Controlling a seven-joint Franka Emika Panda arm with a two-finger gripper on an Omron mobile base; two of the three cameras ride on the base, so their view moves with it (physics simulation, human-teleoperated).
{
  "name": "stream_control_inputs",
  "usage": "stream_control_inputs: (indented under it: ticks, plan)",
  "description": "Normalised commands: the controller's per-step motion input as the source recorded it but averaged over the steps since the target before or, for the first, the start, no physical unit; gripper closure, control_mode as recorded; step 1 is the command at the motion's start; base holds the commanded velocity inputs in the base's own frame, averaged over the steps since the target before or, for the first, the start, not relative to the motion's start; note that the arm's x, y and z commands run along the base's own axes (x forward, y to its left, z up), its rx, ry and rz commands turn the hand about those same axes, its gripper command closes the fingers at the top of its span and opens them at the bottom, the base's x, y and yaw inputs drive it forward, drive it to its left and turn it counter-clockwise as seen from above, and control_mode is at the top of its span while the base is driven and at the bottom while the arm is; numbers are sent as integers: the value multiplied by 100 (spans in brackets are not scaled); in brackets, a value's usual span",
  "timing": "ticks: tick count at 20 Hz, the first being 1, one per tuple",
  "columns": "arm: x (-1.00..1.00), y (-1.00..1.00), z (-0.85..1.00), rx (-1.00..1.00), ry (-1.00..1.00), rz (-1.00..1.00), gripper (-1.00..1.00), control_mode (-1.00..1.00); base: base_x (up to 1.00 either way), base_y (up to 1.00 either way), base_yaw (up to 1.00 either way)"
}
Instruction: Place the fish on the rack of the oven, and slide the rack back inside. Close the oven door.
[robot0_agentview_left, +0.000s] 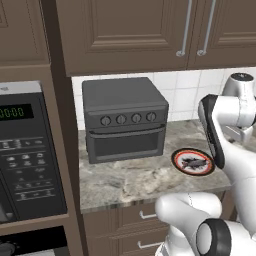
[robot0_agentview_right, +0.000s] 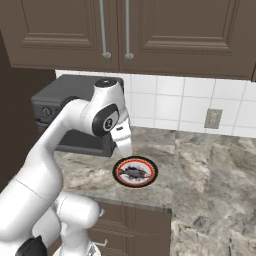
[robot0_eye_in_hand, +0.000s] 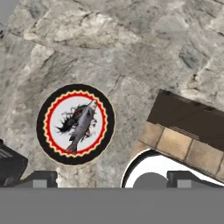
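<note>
Fingers (robot0_eye_in_hand: 41, 178) of the gripper (robot0_eye_in_hand: 111, 179) stand wide apart and hold nothing, above the stone counter (robot0_eye_in_hand: 144, 52). On the counter lies the round plate (robot0_eye_in_hand: 75, 124), near its front edge, and the fish (robot0_eye_in_hand: 82, 126) rests on the middle of the plate. Toaster oven (robot0_agentview_left: 125, 120) stands toward the back wall.

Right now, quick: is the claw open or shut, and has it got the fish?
Claw: open and empty, above the counter. The fish lies on its plate, untouched.
</note>
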Motion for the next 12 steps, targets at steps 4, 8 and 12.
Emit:
stream_control_inputs:
  ticks: [4,8,12]
  plan:
    - [19,-22,-50,1,-1,-7,-100,-100,0,0,0]
    - [23,-6,-54,4,0,-2,-100,-100,0,0,0]
    - [21,0,-46,5,0,-2,-100,-100,0,0,0]
